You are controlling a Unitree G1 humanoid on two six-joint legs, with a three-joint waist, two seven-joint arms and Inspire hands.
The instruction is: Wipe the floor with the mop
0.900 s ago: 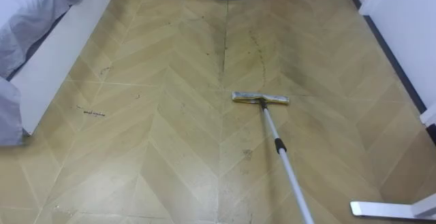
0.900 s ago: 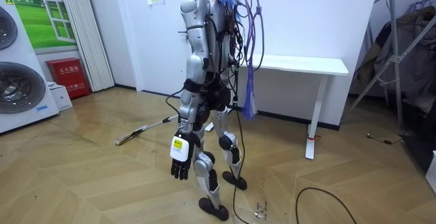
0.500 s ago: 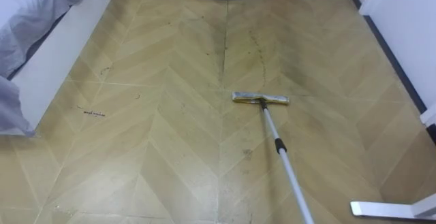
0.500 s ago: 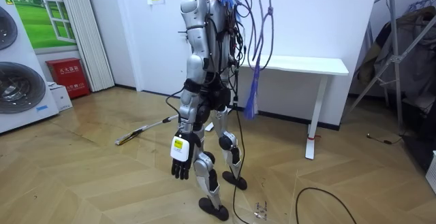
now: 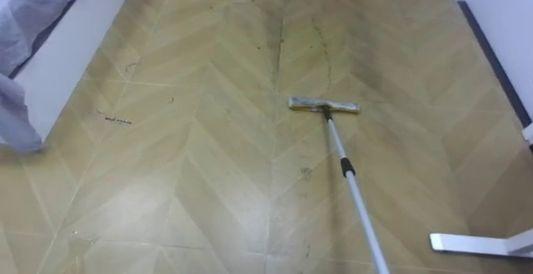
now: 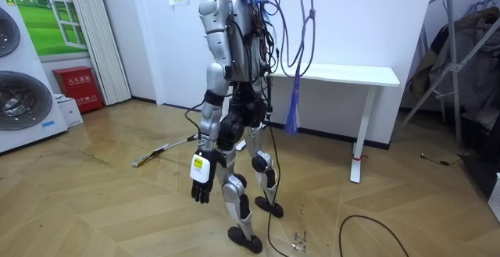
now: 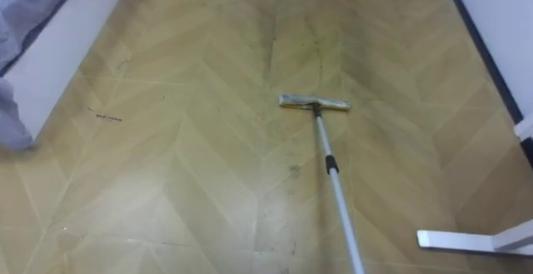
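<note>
Metal-poled and light by the look of it, the flat mop (image 5: pixel 346 170) should slide easily for you. Its head rests on the wood floor (image 5: pixel 191 182) ahead, and the stiff pole slants back toward the robot's right side. Grip the pole high up for leverage. The left hand (image 6: pixel 201 177) hangs by the thigh, fingers relaxed and holding nothing.

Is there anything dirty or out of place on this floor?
Yes. Dark streaks mark the floor just beyond the mop head, and a thin dark scrap lies near the bed. Nothing looks spilled or broken.
</note>
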